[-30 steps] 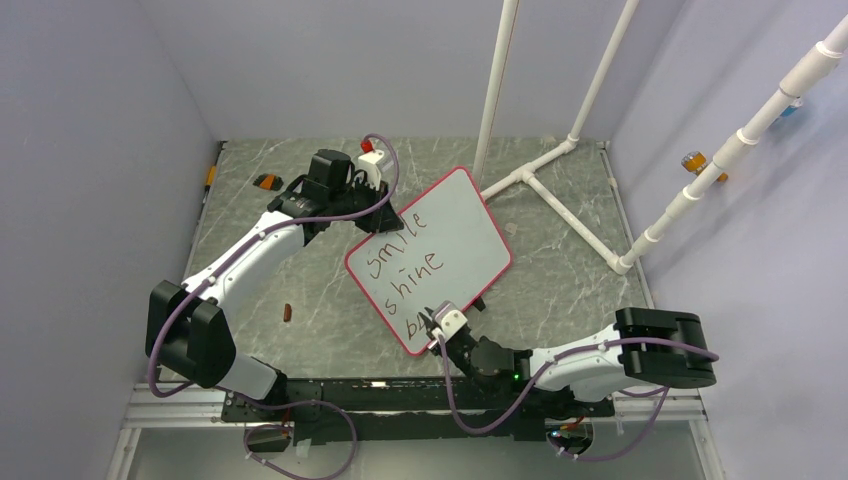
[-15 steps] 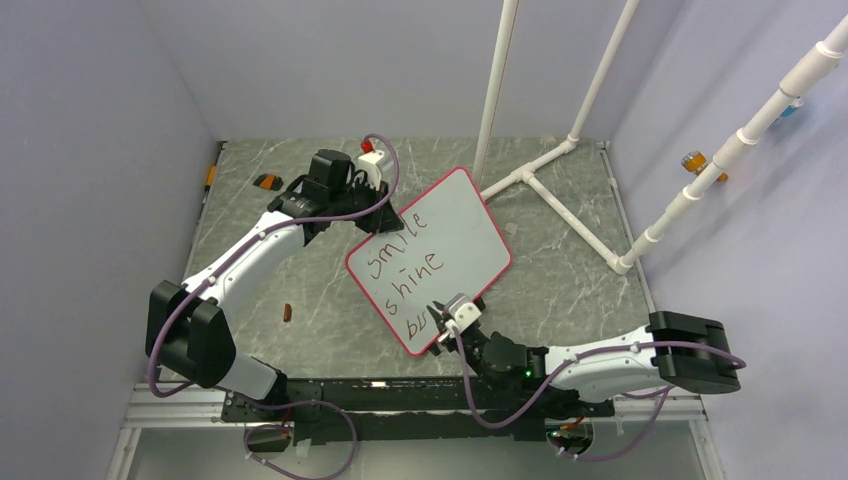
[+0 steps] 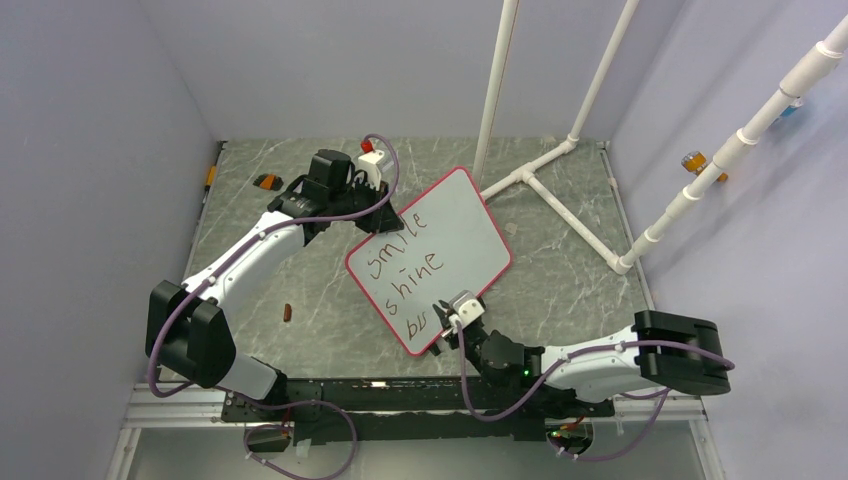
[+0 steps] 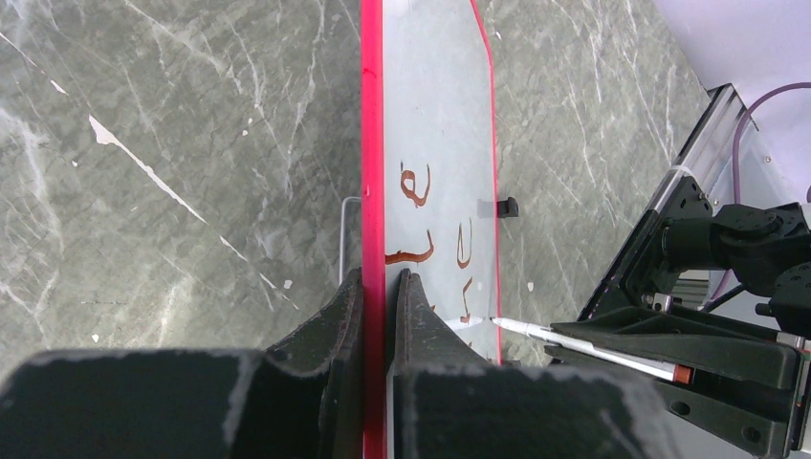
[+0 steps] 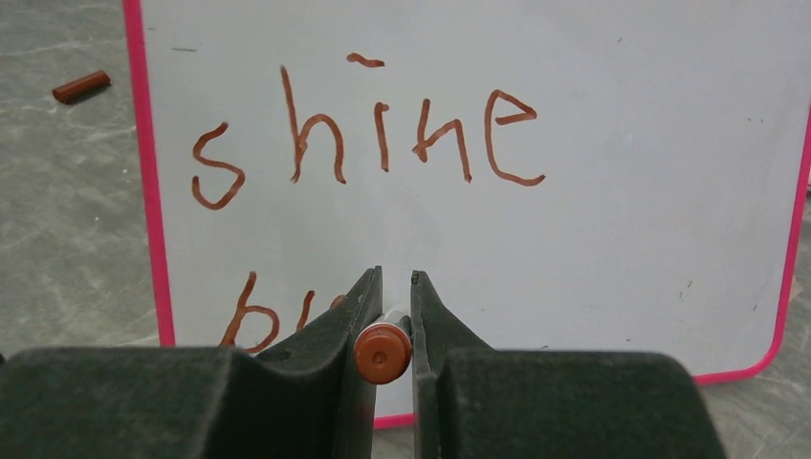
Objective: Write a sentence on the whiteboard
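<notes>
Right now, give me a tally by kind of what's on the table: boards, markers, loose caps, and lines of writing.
whiteboard: 1
marker: 1
loose reddish-brown cap: 1
written lines: 3, the third only a few letters
Total: 6

One whiteboard (image 3: 460,225), one three-line sentence (image 3: 400,270), one marker (image 4: 593,349), one loose brown cap (image 3: 288,313), two robot arms (image 3: 255,250).

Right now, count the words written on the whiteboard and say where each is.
3. "smile" on the top line of the whiteboard, "shine" below it, and an unfinished third word at the bottom, partly hidden behind the right gripper.
</notes>
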Controlling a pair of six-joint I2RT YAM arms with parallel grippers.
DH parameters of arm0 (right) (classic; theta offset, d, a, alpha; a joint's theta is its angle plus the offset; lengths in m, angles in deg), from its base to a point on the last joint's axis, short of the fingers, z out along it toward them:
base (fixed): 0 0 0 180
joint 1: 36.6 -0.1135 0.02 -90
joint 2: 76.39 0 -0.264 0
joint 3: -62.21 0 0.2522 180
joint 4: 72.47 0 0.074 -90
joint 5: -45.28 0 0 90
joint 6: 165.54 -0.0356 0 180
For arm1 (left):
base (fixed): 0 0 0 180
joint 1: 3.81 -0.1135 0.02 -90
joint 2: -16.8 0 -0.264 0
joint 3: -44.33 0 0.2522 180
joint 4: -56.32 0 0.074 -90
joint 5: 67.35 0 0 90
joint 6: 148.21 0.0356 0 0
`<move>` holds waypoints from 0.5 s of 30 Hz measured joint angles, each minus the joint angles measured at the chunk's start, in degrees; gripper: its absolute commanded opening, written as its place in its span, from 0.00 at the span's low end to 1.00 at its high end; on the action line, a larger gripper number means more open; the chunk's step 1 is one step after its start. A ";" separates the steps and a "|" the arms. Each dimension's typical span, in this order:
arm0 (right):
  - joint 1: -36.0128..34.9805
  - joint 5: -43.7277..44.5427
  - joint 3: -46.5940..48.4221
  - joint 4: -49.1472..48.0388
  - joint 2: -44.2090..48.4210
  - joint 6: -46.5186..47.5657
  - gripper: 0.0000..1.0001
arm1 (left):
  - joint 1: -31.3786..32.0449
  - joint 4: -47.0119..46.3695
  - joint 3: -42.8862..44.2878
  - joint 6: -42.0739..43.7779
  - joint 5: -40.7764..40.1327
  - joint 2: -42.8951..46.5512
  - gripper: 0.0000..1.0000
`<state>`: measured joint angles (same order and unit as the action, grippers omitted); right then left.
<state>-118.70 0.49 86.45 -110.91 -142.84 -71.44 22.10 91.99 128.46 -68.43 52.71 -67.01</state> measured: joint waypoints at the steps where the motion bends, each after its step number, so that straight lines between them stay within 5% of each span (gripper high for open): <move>1: 0.35 -0.04 -0.04 -0.57 -0.39 -0.22 0.00 | 0.00 0.00 0.00 0.00 0.00 0.00 0.00; 15: 1.46 -1.01 -1.86 -6.27 -1.62 -1.79 0.00 | 0.00 0.00 0.00 0.00 0.00 0.00 0.00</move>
<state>-117.24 -0.52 84.60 -117.18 -144.46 -73.24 22.10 91.99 128.46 -68.43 52.71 -67.01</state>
